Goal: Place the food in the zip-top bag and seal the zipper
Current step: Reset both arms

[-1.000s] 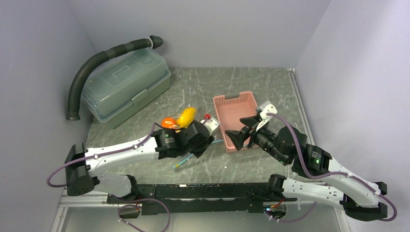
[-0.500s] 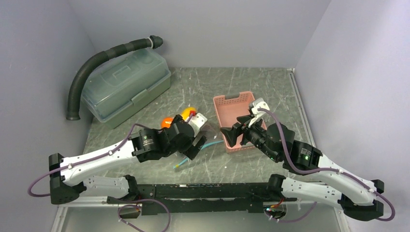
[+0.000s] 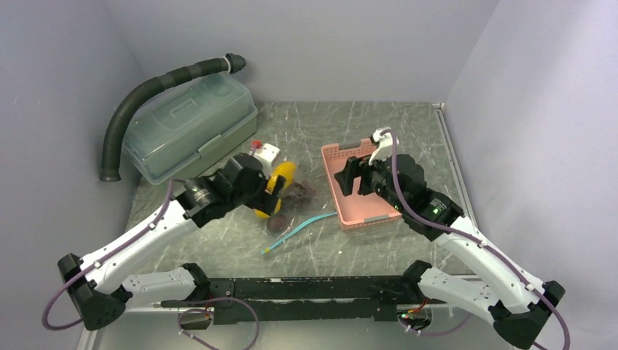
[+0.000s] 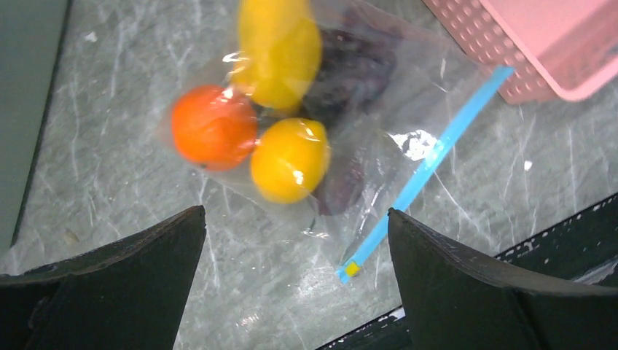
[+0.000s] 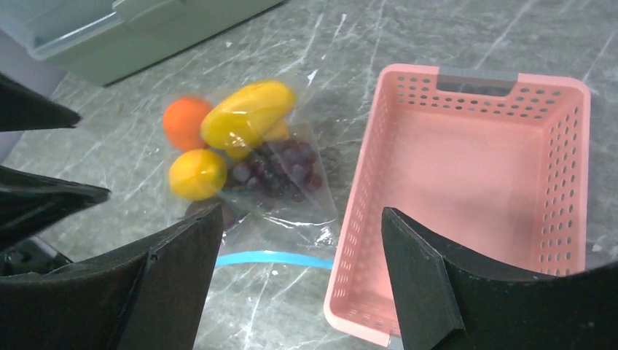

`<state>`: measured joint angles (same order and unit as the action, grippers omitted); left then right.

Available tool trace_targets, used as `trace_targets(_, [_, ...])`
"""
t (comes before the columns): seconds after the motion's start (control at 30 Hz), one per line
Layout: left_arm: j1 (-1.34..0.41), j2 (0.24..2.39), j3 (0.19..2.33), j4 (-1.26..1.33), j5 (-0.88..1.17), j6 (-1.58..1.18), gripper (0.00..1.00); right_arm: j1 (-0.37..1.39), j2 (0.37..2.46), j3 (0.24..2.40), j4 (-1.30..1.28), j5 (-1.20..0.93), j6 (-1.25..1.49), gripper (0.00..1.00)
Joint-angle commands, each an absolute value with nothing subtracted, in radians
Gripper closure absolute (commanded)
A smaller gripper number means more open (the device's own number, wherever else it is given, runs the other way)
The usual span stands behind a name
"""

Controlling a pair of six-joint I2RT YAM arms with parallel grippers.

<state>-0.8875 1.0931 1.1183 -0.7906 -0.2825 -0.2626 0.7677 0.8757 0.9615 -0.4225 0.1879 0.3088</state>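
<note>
The zip-top bag lies flat beneath the left claw, food bunched inside and the teal zipper slanting toward one finger. The right claw hangs above the pink basket, with the bag off to its left, and both claws are spread apart and empty. Loading looks done, but I cannot tell whether the strip is shut, and next both claws draw back from the bag; no writing is readable.
</note>
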Motion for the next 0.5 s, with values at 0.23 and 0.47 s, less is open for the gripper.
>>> trace_targets(0.23, [-0.583,1.017,1.232,-0.836,-0.082,-0.231,0.0,0.384,0.789,0.941,-0.426,-0.046,0.371,0.14])
trace_targets(0.47, [-0.386,0.975,1.193,-0.802,0.039,-0.249,0.0,0.356,0.676,0.901,-0.443,-0.02,0.399,0.12])
